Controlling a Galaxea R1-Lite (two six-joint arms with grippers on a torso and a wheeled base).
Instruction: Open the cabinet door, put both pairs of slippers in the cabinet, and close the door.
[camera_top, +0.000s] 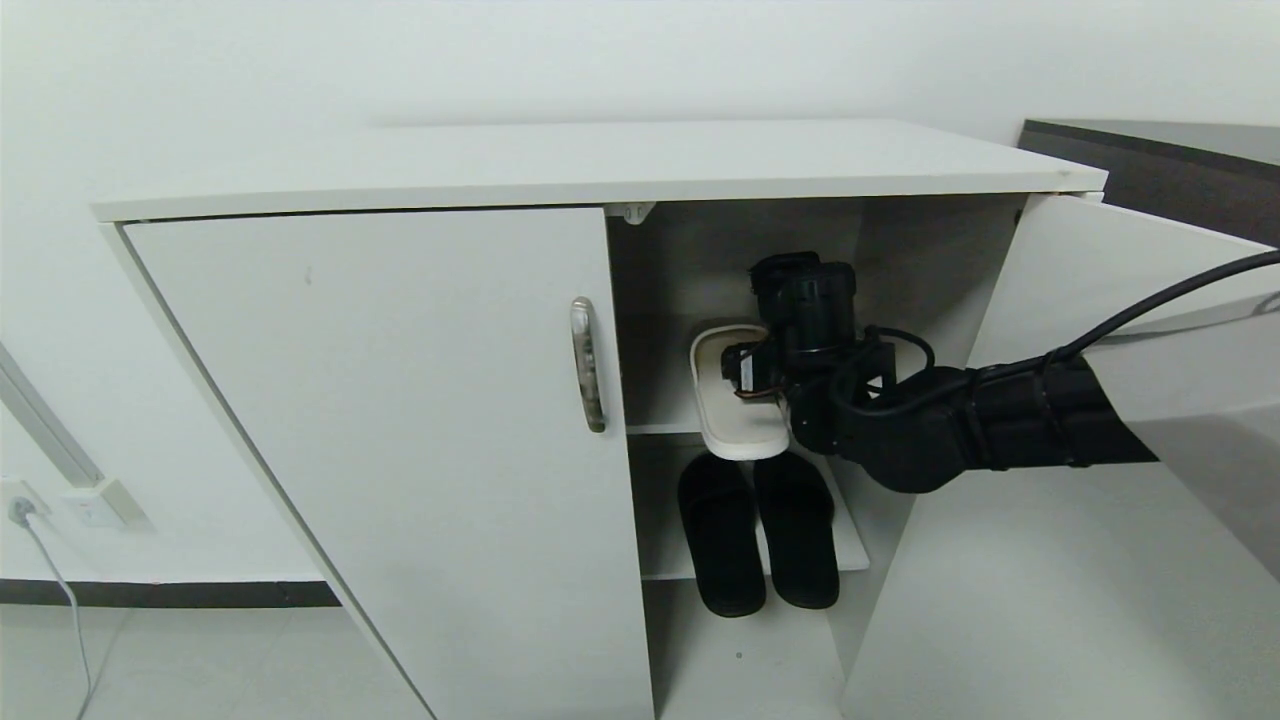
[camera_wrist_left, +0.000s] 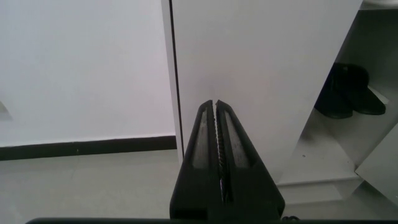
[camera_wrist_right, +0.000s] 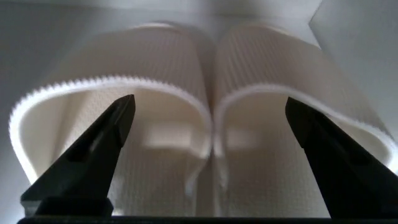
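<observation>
Head, left wrist and right wrist views of the cabinet (camera_top: 600, 165) during stowing. The right door (camera_top: 1090, 290) stands swung open; the left door (camera_top: 380, 450) is closed, its handle (camera_top: 588, 365) at the inner edge.

The black slippers (camera_top: 760, 530) lie side by side on the lower shelf (camera_top: 852, 560), heels projecting past its front edge. The white slippers (camera_wrist_right: 168, 62) lie side by side on the upper shelf (camera_top: 655, 425), and at least one heel overhangs that edge too.

The right claw (camera_wrist_right: 209, 102) is inside the open compartment with its jaws spread wide, one finger on either side of the white pair and gripping nothing (contact with the slippers cannot be judged). The left claw (camera_wrist_left: 215, 124) is outside, facing the closed left door, jaws pressed together and empty.

Judgement: both pairs appear placed, so withdrawing the arm and closing the right door seem to be what is left.

Hazards:
- A finger catching a strap on the way out would drag the white pair off the shelf.
- The overhanging heels may block the door or be knocked loose as it closes.
- The right arm passes near the open door and could strike it.
</observation>
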